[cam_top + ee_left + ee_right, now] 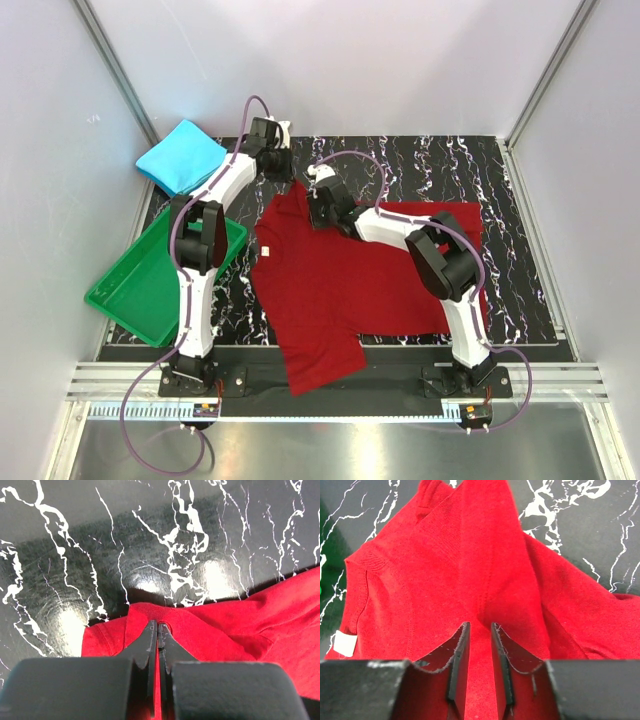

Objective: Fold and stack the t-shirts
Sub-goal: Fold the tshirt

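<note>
Right of the green tray the dark red t-shirt lies spread, left gripper pinching its far edge, right gripper narrowly parted over it; one-sided pulling could bunch the cloth.

top external: high above the near edge, looking down on the whole tabletop
left wrist: very near and low, facing across the red shirt edge
right wrist: very near, looking down on its cloth
shared: red shirt, all three views

No readable text; white tag on red t-shirt looks blank.
</note>
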Available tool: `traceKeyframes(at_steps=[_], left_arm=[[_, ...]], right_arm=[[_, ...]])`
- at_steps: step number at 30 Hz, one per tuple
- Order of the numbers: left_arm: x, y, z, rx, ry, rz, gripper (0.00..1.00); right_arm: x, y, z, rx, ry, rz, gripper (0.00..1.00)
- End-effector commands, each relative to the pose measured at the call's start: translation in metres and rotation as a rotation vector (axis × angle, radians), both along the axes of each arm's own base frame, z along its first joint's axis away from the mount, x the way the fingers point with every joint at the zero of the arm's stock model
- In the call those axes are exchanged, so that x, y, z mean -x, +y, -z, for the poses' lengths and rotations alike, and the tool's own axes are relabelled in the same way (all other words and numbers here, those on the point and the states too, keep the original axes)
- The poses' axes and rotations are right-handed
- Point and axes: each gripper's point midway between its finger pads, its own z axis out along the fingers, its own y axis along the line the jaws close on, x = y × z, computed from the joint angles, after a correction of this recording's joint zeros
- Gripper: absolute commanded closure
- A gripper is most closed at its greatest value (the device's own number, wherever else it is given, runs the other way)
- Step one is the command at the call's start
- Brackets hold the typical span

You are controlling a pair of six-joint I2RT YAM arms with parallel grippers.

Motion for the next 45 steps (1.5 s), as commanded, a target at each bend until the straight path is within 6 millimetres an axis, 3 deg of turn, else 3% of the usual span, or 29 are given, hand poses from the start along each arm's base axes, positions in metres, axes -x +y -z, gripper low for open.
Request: traceKeyframes(at_steps=[1, 8, 22, 29, 37, 45], left_arm=[[-0.028, 0.000, -0.026, 0.026, -0.111, -0.031, 1.00], [-0.035, -0.002, -0.027, 0.030, -0.128, -0.043, 1.00], [-0.035, -0.003, -0.026, 0.036, -0.131, -0.031, 1.00], [-0.035, -0.003, -0.026, 0.039, -0.132, -0.028, 1.00], [-0.031, -0.003, -0.027, 0.033, -0.132, -0.024, 1.00], [-0.027, -0.002, -0.020, 0.032, -0.115, -0.029, 1.00]], right_arm=[[-0.005, 0.009, -0.037, -0.005, -0.096, -0.013, 0.71], [-0.010, 0.008, -0.031, 0.023, -0.109, -0.002, 0.71], [-0.024, 0.007, 0.007, 0.138, -0.060, 0.019, 0.67], [-0.023, 0.005, 0.012, 0.159, -0.047, 0.020, 0.65], [-0.023, 0.000, 0.015, 0.185, -0.047, 0.033, 0.80], [-0.022, 0.000, 0.021, 0.187, -0.033, 0.032, 0.74]])
